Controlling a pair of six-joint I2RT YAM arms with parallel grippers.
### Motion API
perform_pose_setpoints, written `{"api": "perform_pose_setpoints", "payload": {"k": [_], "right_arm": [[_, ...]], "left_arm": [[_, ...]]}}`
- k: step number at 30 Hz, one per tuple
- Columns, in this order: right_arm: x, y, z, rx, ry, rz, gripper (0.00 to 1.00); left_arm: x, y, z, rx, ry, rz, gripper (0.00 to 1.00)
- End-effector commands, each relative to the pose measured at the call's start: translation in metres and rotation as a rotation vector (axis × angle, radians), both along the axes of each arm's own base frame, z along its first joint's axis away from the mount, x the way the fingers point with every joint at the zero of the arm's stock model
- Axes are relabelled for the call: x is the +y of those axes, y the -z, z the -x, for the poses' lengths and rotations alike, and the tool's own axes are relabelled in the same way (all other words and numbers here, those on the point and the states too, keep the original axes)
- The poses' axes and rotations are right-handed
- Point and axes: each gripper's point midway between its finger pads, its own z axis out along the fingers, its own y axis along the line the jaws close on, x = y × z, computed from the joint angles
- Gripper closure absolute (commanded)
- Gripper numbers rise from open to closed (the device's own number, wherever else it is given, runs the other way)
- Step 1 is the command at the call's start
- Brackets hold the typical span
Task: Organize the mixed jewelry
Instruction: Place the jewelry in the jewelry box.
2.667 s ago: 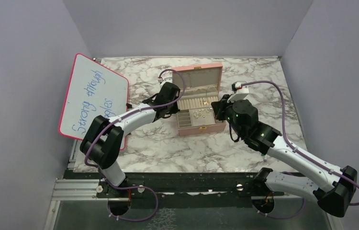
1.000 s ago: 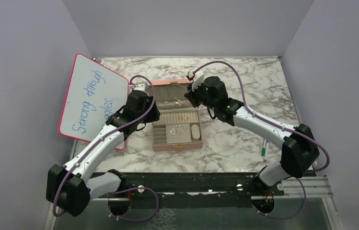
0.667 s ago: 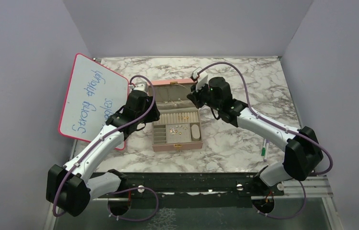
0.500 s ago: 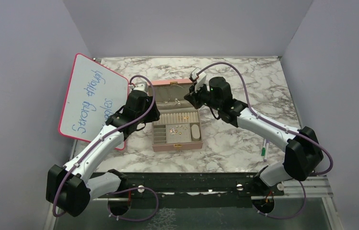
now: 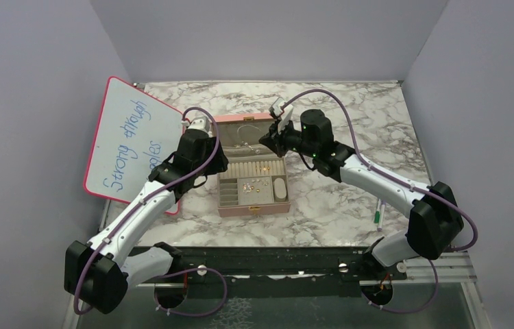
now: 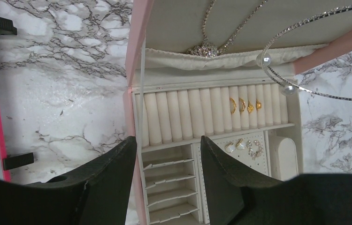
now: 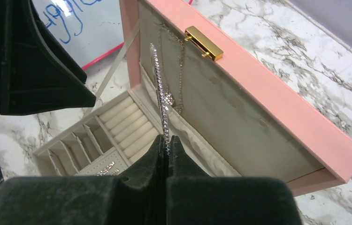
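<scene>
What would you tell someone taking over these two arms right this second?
Left pincer: open and holding nothing, poised over the left edge of the pink box.
Right pincer: shut on the thin silver hoop, held up in front of the open lid.
Done: gold rings sit in the ring rolls, earrings on the dotted pad, and a necklace hangs inside the lid.
Left: seat the hoop in the box, probably in the lid, then let go. The small compartments on the box's left look empty.
</scene>
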Motion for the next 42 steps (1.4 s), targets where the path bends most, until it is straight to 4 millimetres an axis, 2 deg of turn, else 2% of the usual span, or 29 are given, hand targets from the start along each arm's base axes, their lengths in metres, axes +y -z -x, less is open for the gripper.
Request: {"api": "perform_pose_setpoints", "payload": {"k": [1, 8, 17, 28, 34, 42], "right_arm": [[-0.012, -0.007, -0.008, -0.016, 0.083, 0.006, 0.99], [-0.030, 0.003, -0.018, 0.009, 0.190, 0.008, 0.99], [-0.039, 0.008, -0.039, 0.045, 0.244, 0.001, 0.99], [-0.051, 0.019, -0.055, 0.119, 0.291, 0.012, 0.99], [-0.047, 0.024, -0.068, 0.161, 0.308, 0.026, 0.93], [-0.047, 0.036, -0.074, 0.209, 0.322, 0.067, 0.84]], "left_arm": [[0.002, -0.022, -0.008, -0.063, -0.027, 0.019, 0.46], [0.001, -0.018, -0.009, -0.049, -0.022, 0.019, 0.46], [0.001, -0.017, -0.009, -0.045, -0.023, 0.021, 0.46], [0.000, -0.016, -0.009, -0.041, -0.022, 0.024, 0.46], [-0.001, -0.018, -0.009, -0.043, -0.020, 0.029, 0.46], [-0.002, -0.024, -0.008, -0.057, -0.015, 0.040, 0.46]]}}
